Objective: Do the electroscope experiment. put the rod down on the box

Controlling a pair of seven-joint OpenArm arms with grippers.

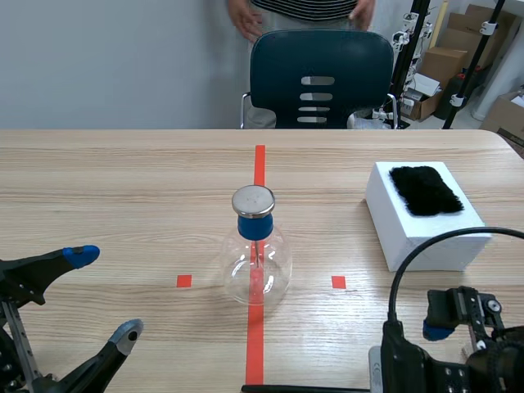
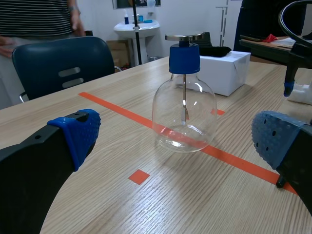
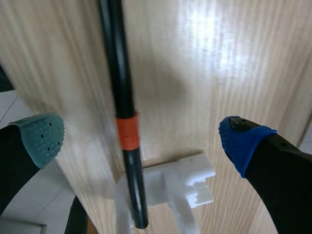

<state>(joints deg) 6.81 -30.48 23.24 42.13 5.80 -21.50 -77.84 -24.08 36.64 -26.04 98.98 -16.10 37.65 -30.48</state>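
The black rod with an orange band lies under my right gripper, its end resting on a small white stand. That gripper hangs open over it, one finger on each side, not touching it. In the scene view the rod shows only as a thin dark line at the table's near edge. The white box stands at the right with black fur on top. The glass electroscope flask with a blue stopper and metal disc stands at the middle. My left gripper is open, low at the left.
A dark blue chair stands behind the table's far edge, with a person in a striped shirt behind it. Cardboard boxes and stands fill the back right. In the left wrist view the flask is ahead of the fingers.
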